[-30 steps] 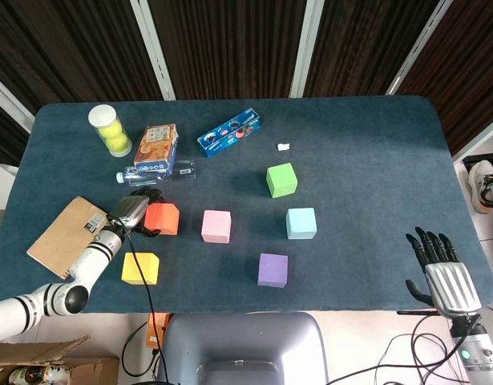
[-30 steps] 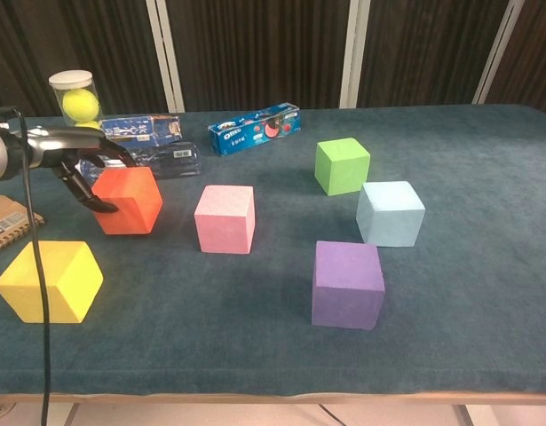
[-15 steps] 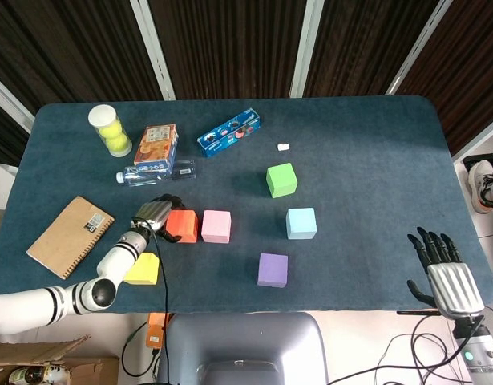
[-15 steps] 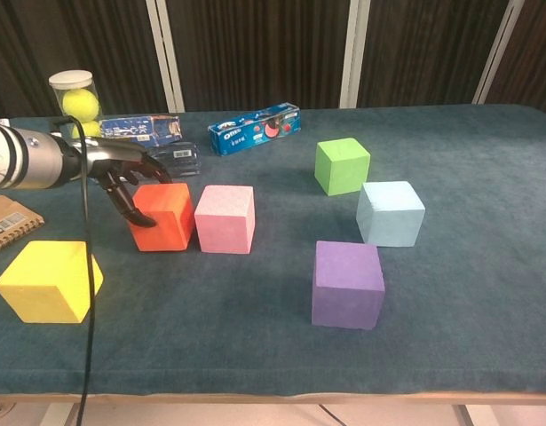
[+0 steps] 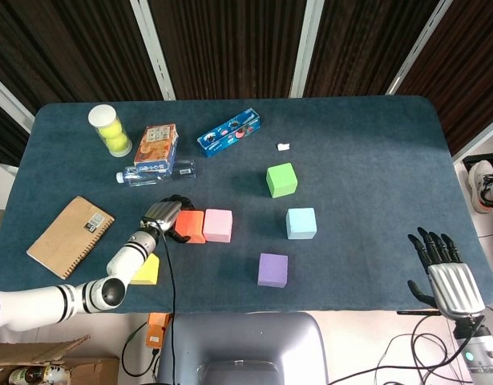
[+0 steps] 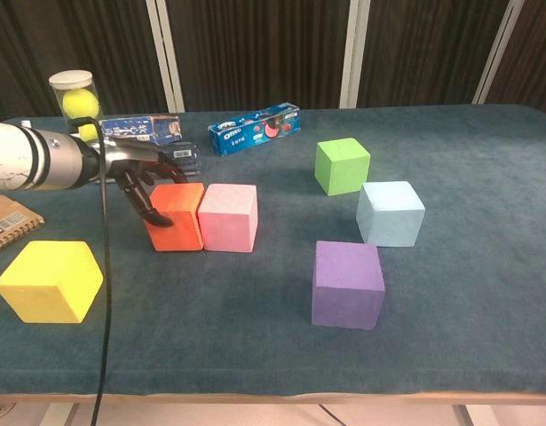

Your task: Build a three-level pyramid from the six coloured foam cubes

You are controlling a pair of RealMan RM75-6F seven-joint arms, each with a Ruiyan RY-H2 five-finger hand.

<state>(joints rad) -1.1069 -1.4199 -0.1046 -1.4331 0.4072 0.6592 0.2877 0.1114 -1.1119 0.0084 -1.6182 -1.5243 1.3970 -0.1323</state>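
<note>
A dark blue cloth table [image 5: 374,144] stands before dark curtains. At the left, the yellow cube [image 6: 49,280] sits alone near the front edge. The left hand [image 6: 139,173] clasps the orange cube [image 6: 177,216], pressed against the pink cube [image 6: 228,217], apparently to start the base row. The green cube [image 6: 342,165], pale blue cube [image 6: 390,213] and purple cube [image 6: 347,284] lie scattered, soft-edged and matte. The right hand [image 5: 445,277] hangs off the table edge, fingers spread, empty.
</note>
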